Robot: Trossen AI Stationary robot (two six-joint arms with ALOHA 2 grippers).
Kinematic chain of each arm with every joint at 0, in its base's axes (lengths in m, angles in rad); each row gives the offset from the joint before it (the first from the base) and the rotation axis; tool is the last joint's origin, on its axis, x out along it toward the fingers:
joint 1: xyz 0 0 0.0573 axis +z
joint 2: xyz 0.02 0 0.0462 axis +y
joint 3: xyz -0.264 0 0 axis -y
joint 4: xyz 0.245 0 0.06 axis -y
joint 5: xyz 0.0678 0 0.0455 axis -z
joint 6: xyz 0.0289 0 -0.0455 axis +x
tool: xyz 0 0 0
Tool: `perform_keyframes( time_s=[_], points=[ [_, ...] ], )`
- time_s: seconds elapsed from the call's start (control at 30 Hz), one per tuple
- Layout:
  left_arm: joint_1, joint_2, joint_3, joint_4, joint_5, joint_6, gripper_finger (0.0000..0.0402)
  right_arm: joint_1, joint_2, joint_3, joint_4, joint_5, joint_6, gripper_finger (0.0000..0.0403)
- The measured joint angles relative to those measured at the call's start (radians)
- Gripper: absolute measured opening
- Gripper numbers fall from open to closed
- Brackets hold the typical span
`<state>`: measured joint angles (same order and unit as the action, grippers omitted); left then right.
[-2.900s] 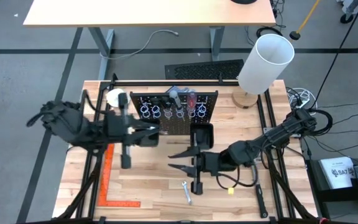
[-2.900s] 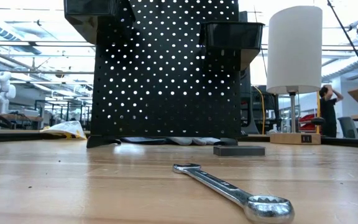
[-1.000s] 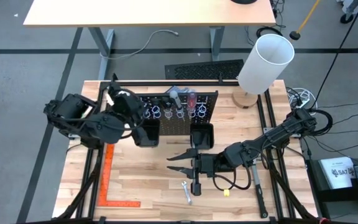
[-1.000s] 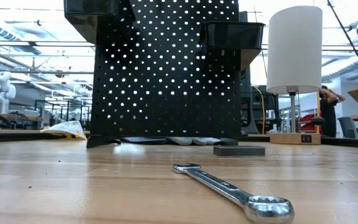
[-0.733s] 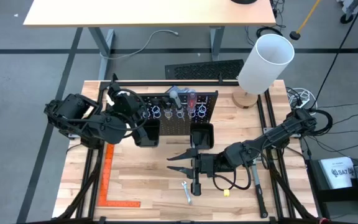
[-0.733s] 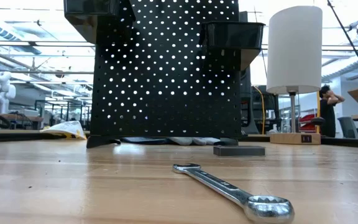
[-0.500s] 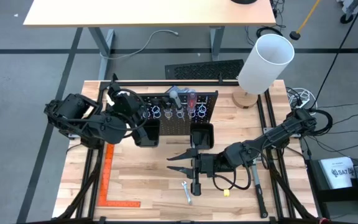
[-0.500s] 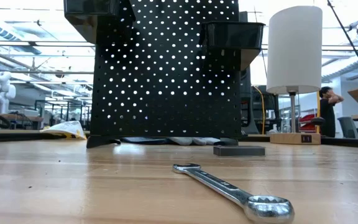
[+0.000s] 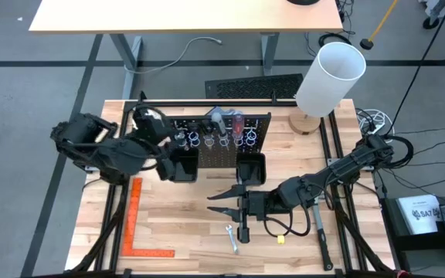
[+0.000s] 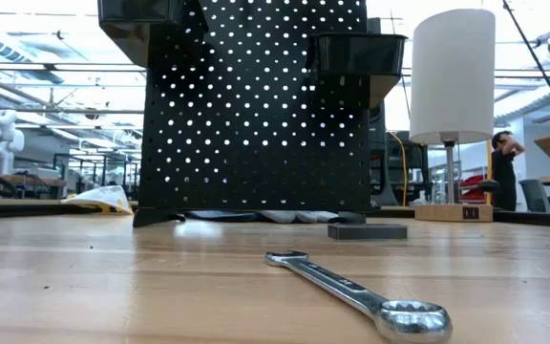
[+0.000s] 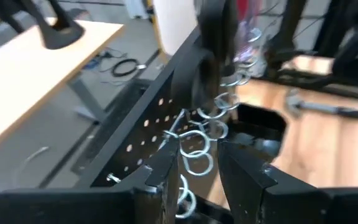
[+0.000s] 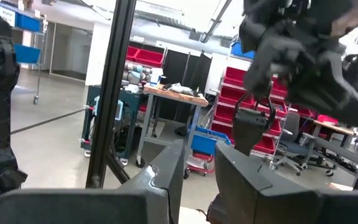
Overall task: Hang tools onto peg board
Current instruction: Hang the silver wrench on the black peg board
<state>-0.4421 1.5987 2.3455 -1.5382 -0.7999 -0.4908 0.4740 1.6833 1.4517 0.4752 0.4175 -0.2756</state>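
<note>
The left gripper (image 11: 199,163), fingers apart and seemingly empty, faces the peg board's (image 9: 221,154) wire rings (image 11: 199,140), likely just after hanging something, while the right gripper (image 9: 226,199) waits with fingers parted above the wrench (image 9: 231,239).

Hardly any writing can be read from here. One label with print is the white sheet (image 9: 422,214) lying at the right edge of the overhead view, beside the bench (image 9: 184,228); it carries dark letters that look like "SAY", but I cannot make out the rest. The orange square ruler (image 9: 140,224) on the bench has markings too fine to read.
</note>
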Motion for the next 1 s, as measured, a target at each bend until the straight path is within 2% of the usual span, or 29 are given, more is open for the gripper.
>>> perform_keyframes(
  time_s=[0.23,0.4,0.5,0.57,0.7,0.83,1.0],
  points=[
    [-0.102,-0.057,0.000,0.189,0.011,0.110,0.0115,0.006,0.000,0.000,-0.034,-0.005,-0.005,0.0084],
    [-0.234,-0.079,0.000,0.366,-0.090,0.271,0.0116,0.051,-0.003,0.000,-0.157,-0.005,-0.009,0.0084],
    [-0.322,-0.072,0.000,0.372,-0.168,0.312,0.0116,0.084,-0.007,0.000,-0.258,-0.004,0.002,0.0084],
    [-0.373,-0.051,0.001,0.335,-0.226,0.280,0.0116,0.107,-0.010,0.000,-0.317,-0.003,0.017,0.0084],
    [-0.461,0.032,0.001,0.189,-0.344,0.115,0.0116,0.141,-0.010,0.000,-0.400,-0.001,0.088,0.0084],
    [-0.523,0.141,0.000,0.089,-0.374,-0.065,0.0116,0.171,-0.005,0.000,-0.522,0.000,0.262,0.0084],
    [-0.571,0.299,0.000,0.083,-0.374,-0.183,0.0116,0.213,0.041,-0.002,-0.676,0.027,0.461,0.0084]
  ],
)
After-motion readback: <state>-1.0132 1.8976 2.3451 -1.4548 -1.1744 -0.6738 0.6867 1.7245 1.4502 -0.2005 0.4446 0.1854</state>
